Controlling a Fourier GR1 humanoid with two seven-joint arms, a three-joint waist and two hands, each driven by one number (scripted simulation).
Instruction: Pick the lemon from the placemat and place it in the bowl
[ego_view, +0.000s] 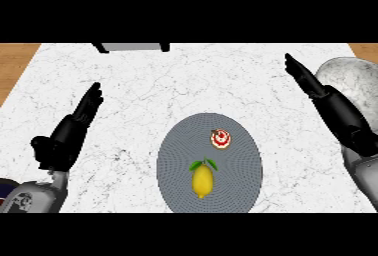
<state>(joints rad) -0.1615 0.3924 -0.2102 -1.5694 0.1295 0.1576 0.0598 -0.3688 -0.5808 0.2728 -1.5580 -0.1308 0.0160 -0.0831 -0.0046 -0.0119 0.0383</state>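
Observation:
A yellow lemon (202, 181) with green leaves lies on the near part of the round grey placemat (177, 150). A marbled grey bowl (351, 80) sits at the counter's right edge, partly behind my right forearm. My right hand (336, 107) is open with straight fingers pointing up the counter, well right of the placemat and just left of the bowl. At the left, my left hand (70, 132) rests open, fingers straight, apart from the placemat. Neither hand touches the lemon.
A small red and white item (221, 139) lies on the placemat above the lemon. A grey and black object (131, 47) stands at the counter's far edge. Wooden floor shows at both far corners beyond the white marble counter (184, 85).

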